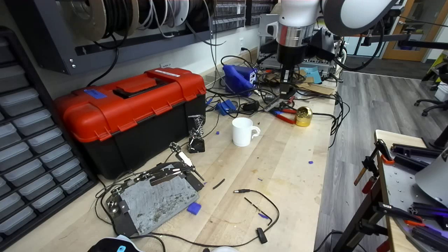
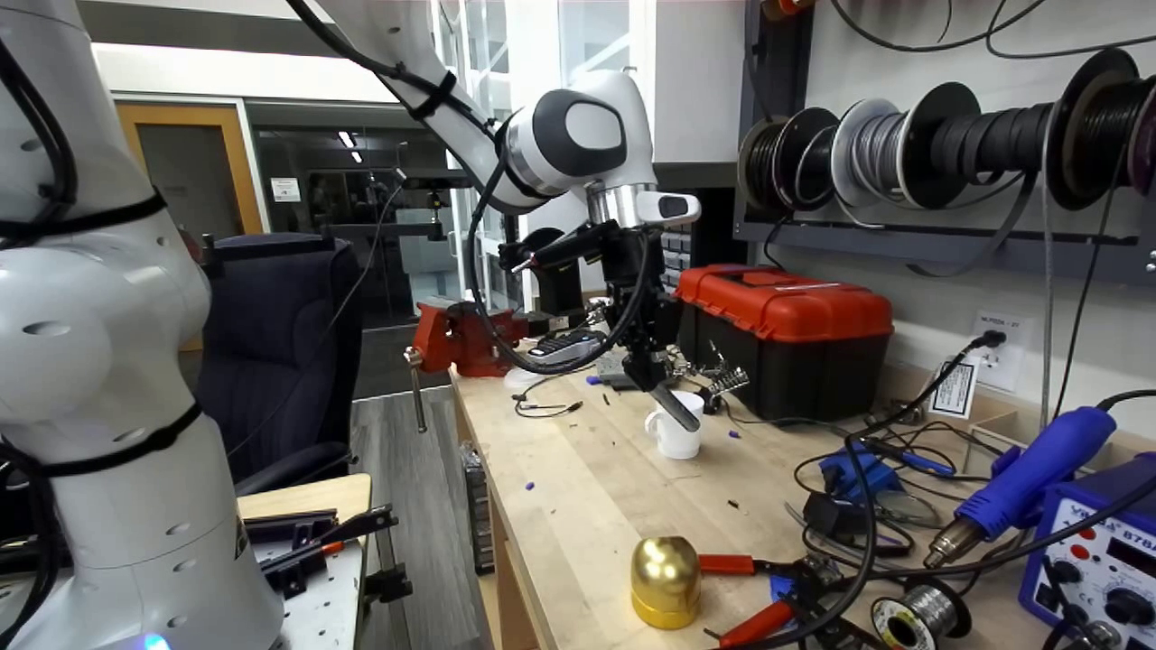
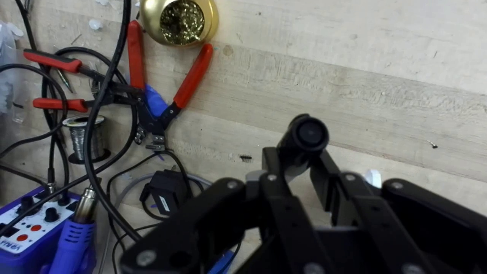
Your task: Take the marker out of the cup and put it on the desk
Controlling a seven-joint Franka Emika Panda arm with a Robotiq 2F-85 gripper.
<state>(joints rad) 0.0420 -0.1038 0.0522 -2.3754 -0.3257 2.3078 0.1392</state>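
Observation:
The white cup [image 1: 242, 132] stands upright on the light wood desk [image 1: 287, 157], and it also shows in an exterior view [image 2: 679, 442]. My gripper [image 3: 296, 156] is shut on the dark marker [image 3: 307, 134] in the wrist view, with the marker's round end toward the camera. In an exterior view the gripper [image 2: 652, 375] holds the marker [image 2: 675, 408] tilted, in front of the cup and outside it. In an exterior view the gripper [image 1: 287, 91] and the marker [image 1: 274, 104] are beyond the cup, over the tools. The marker's height above the desk is hard to judge.
A gold tip cleaner [image 1: 303, 117] and red-handled pliers [image 3: 190, 80] lie near the gripper. Cables and a blue soldering station [image 2: 1097, 542] stand by the wall. A red toolbox [image 1: 136, 108] is behind the cup. A small helping-hands stand [image 1: 196, 136] is beside the cup.

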